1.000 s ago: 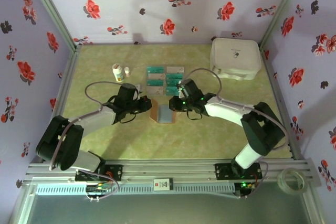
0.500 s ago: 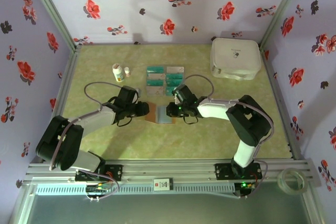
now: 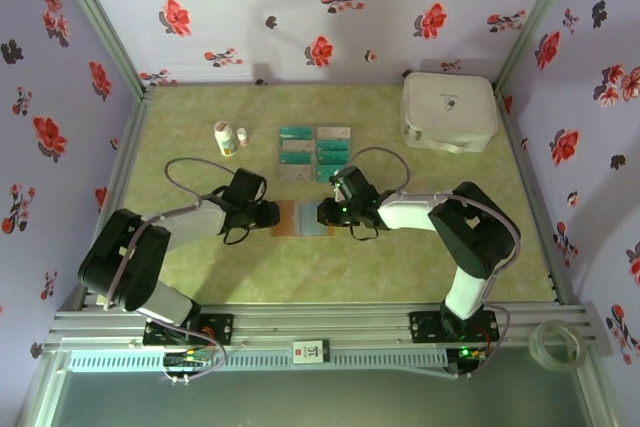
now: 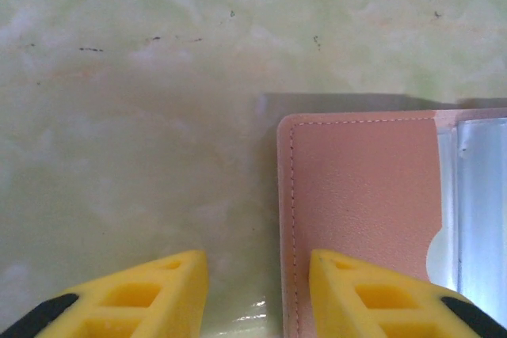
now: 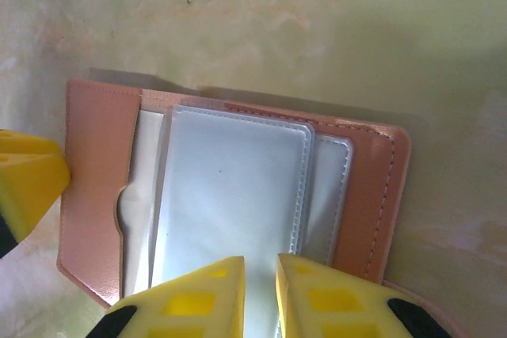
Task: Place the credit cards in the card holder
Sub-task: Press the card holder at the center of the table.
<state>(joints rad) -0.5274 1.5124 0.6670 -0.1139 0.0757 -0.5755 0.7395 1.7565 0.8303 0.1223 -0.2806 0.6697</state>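
The card holder lies open and flat on the table, reddish-brown with clear plastic sleeves inside. My left gripper is open at its left flap; one finger is over the flap's stitched edge and the other over bare table. My right gripper is on the holder's right side, and the right gripper has its jaws nearly together on the top clear sleeve. Several credit cards, teal and pale grey, lie in rows behind the holder.
Two small white bottles stand at the back left of the cards. A large white rounded case sits in the back right corner. A roll of tape lies outside the table's near right rail.
The holder, propped up a second ago, now lies flat. My left gripper has opened and let go of the flap. The right gripper has moved down and stayed closed on the sleeve.
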